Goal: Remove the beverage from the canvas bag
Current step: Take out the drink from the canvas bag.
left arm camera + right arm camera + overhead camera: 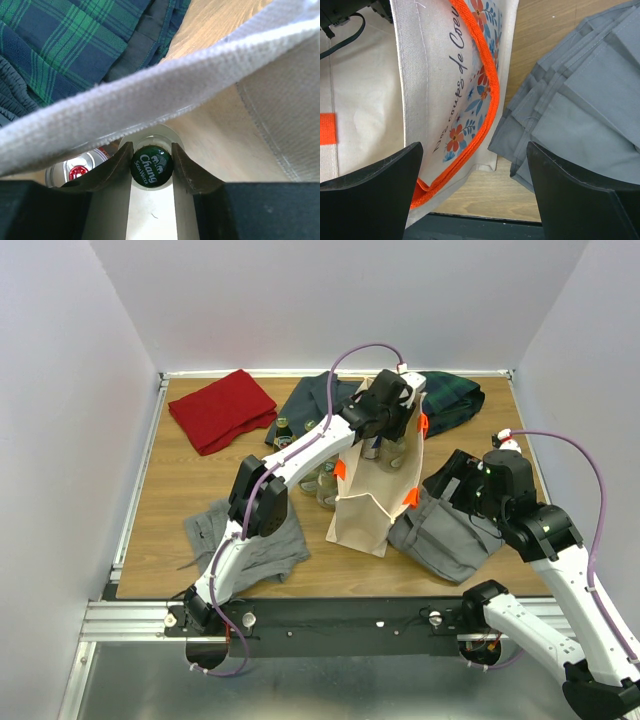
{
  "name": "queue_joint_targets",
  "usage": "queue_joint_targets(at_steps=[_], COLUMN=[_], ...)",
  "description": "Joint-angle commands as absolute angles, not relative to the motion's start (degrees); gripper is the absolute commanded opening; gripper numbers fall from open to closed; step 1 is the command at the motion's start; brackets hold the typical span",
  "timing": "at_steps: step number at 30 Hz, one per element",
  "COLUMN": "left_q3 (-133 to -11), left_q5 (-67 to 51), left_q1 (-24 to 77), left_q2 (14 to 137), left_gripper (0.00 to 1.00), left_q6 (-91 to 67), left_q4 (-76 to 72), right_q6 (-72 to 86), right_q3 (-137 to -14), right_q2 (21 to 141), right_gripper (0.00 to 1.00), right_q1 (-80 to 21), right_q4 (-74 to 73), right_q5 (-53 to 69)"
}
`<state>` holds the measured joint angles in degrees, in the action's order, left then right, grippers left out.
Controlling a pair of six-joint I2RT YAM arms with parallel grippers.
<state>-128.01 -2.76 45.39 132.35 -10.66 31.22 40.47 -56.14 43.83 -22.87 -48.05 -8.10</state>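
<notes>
The beige canvas bag with orange handles stands upright mid-table. My left gripper reaches down into its open top. In the left wrist view, under the bag's rim, the left gripper is shut on the beverage, a bottle with a green "Chang" cap; both fingers press the cap's sides. A silver can top sits beside it in the bag. My right gripper hovers open to the bag's right. In its own view the right gripper is over the bag's printed side and orange handle, holding nothing.
Folded grey clothes lie against the bag's right side. Bottles stand left of the bag. A red cloth is back left, a plaid garment back right, and a grey garment front left.
</notes>
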Motion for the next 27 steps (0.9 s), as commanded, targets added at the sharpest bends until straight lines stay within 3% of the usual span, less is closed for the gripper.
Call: queue_joint_targets(at_steps=[1, 27], left_q3=[-127.18, -127.88], left_q5=[-3.96, -8.26], left_q1=[45.79, 46.49], left_q2=[131.75, 125.51], left_gripper=[0.0, 0.0], left_q6=[-11.51, -7.38], left_q4=[33.48, 39.99], right_q6=[40.17, 40.34], right_q3=[-55.63, -55.2], right_q2=[43.42, 42.63], right_gripper=[0.93, 0.93], right_q1=[-23.03, -23.12], right_q4=[-47.37, -47.11], right_q5=[-7.82, -7.82])
